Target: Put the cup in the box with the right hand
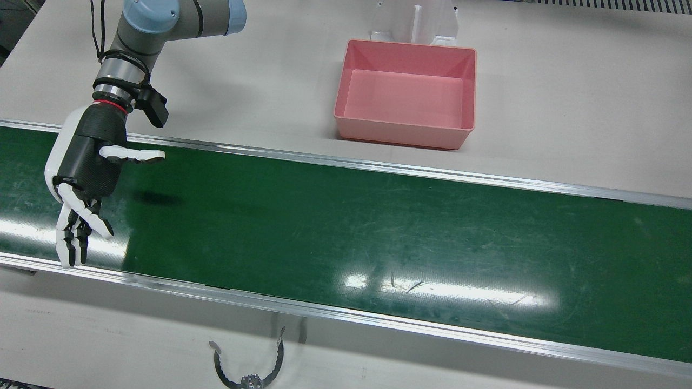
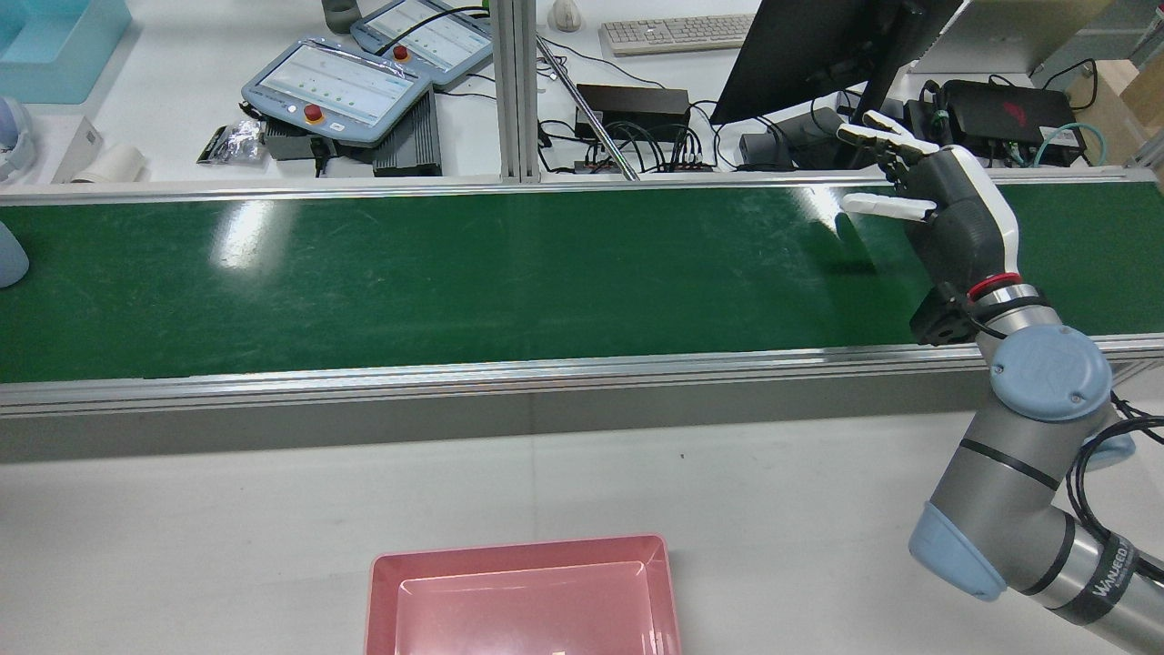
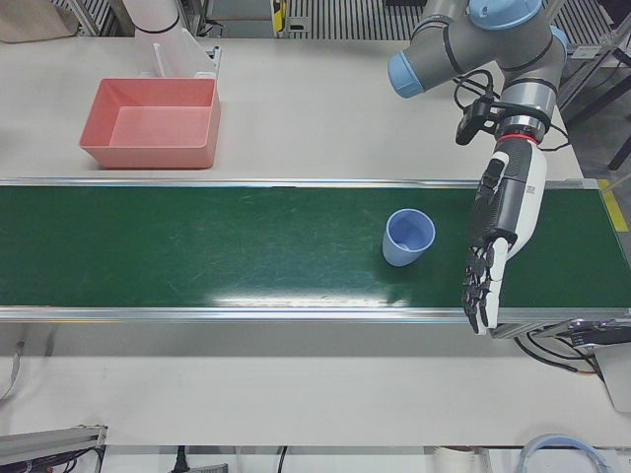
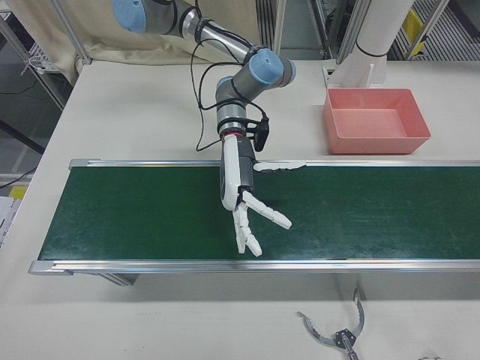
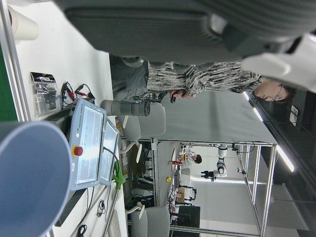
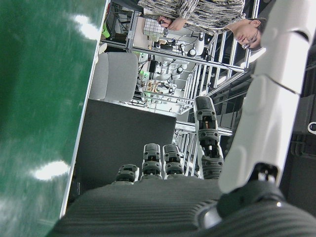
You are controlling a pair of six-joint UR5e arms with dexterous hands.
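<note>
Meanwhile the right hand (image 4: 244, 201) hovered over the green belt (image 1: 346, 227) with fingers spread, holding nothing. A blue cup (image 3: 408, 237) stood upright on the belt (at nine o'clock from the open left hand (image 3: 498, 236)); the pink box (image 1: 406, 93) sat empty on the table (image 1: 567, 108).

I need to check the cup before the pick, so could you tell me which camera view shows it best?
The left-front view: the blue cup stands upright and whole on the green belt, beside the left hand. The left hand view shows only a blurred close part of it; the rear view only a sliver at its left edge. The other views miss it.
</note>
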